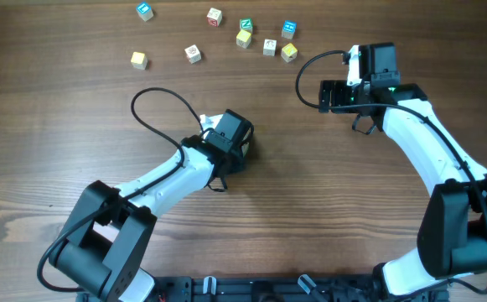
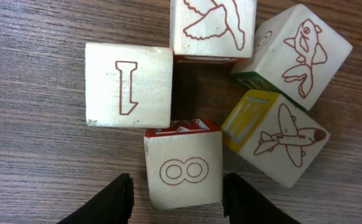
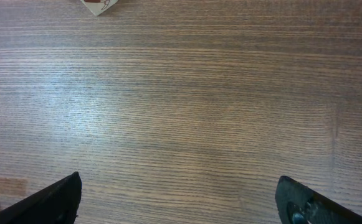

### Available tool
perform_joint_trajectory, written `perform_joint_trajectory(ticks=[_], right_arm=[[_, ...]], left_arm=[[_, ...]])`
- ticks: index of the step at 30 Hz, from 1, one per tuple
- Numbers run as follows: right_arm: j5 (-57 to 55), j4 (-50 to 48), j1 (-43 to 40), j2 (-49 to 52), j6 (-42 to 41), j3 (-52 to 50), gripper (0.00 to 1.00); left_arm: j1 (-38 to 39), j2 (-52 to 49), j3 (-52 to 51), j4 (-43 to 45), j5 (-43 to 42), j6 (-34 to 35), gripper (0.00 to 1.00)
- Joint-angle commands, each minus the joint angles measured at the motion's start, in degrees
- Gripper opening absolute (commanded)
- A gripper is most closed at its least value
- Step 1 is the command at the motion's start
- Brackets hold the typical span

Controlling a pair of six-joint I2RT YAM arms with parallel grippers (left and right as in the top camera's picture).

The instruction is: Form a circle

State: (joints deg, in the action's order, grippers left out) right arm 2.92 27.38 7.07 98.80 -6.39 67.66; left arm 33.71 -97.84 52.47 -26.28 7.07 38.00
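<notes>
The circle (image 2: 246, 118) is seen from the left wrist as a tight ring of five pale wooden cubes on the wood-grain surface (image 1: 310, 210), with a small dark gap at its middle. A cube printed with a red "I" (image 2: 128, 85) is set at the left. A bird cube (image 2: 213, 26) is at the top and a fish cube (image 2: 296, 53) at the upper right. An aeroplane cube (image 2: 280, 140) with a yellow side face is at the lower right, and a cube marked "8" (image 2: 184, 168) is at the bottom.

The "8" cube is straddled by the two dark fingers of the left hand (image 2: 177, 199), whose jaws are parted. A strip of bare wood is visible between the left finger and the cube, while the right finger is just beside it, so nothing is clamped. From overhead the ring is hidden beneath this hand, near the middle of the surface.

The right hand (image 3: 179, 202) is held spread wide above bare wood and grips nothing; only parts of two cubes are caught, at the top and lower left edges of its view.

A scatter of loose cubes (image 1: 243, 39) with blue, yellow, red and green faces is spread along the far edge, well apart from the ring.
</notes>
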Motion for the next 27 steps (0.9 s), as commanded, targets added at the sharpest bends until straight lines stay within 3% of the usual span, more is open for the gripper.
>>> perform_joint_trajectory(ticks=[1,14,27], right_arm=[[0.04,-0.15,0.13,-0.39,-0.22,0.04,1.00],[0.04,-0.17,0.13,-0.39,-0.17,0.04,1.00],[0.04,-0.15,0.13,-0.39,-0.20,0.04,1.00]], left_arm=[[0.26,0.79,-0.44,0.70,1.64,-2.25,0.50],[0.26,0.76,-0.44,-0.22,1.99,-4.37,0.29],[0.26,0.76,-0.44,-1.57,2.01,-14.03,0.33]])
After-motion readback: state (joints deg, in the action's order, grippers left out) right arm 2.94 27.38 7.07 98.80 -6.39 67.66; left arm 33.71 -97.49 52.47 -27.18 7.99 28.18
